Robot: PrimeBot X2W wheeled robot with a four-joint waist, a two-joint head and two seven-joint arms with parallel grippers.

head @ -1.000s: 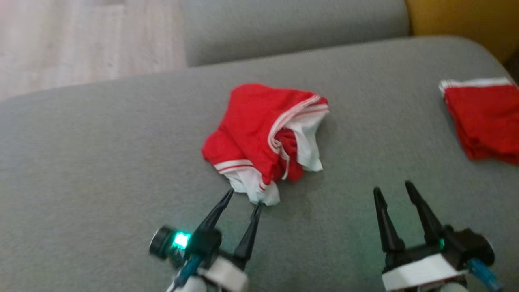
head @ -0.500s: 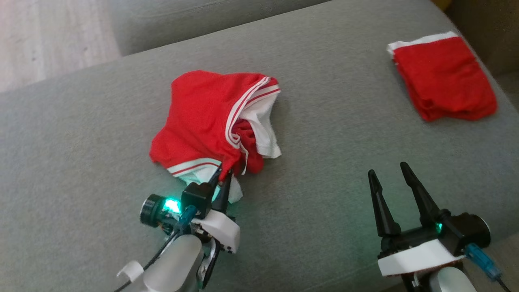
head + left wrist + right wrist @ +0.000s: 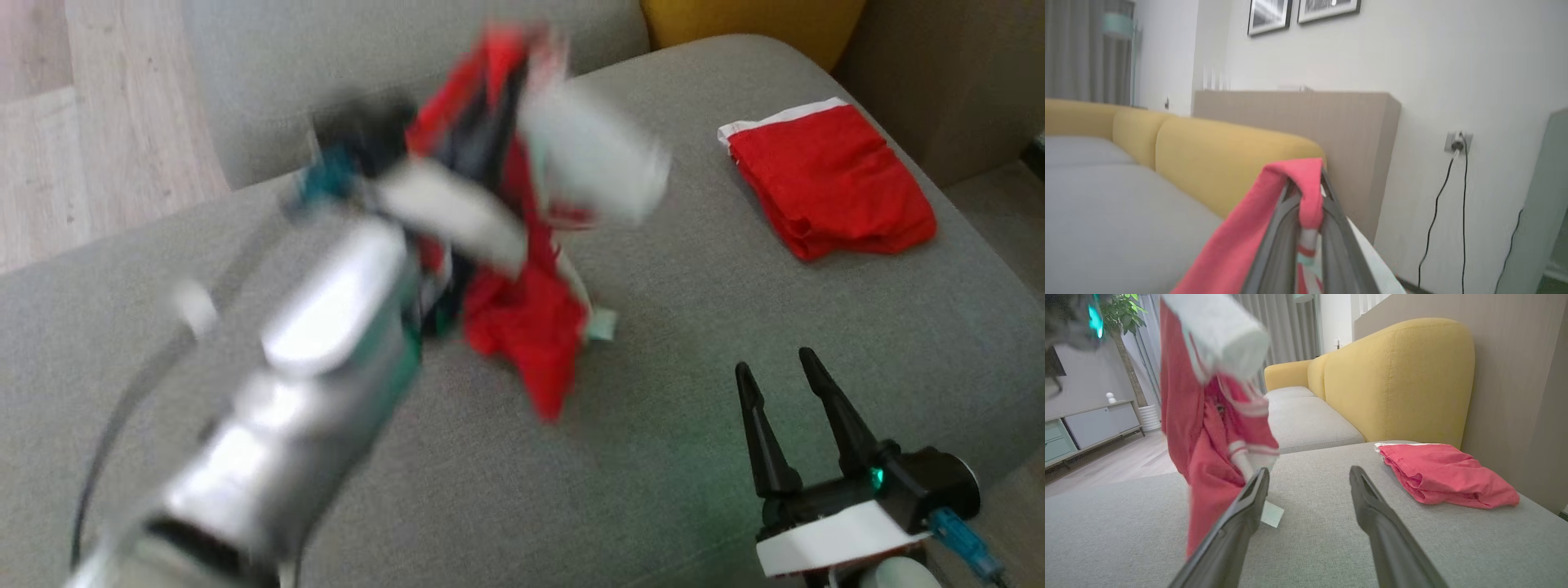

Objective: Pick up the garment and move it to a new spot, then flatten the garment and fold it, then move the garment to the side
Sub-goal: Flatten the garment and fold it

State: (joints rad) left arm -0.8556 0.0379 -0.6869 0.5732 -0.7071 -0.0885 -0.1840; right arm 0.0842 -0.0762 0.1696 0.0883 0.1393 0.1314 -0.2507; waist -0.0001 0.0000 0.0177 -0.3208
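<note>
A grey fabric sofa cushion (image 3: 694, 457) is shown across the lower frame — at the upper right, a folded red garment (image 3: 829, 180) is laid on it.

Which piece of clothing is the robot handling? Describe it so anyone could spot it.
Over the big grey fabric sofa seat, a crumpled red garment with white trim hangs from the left arm's shut jaws. The other red garment lies folded flat at the seat's far right.

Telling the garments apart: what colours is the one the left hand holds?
Red cloth garment with white striped bands; right wrist view shows it best.
</note>
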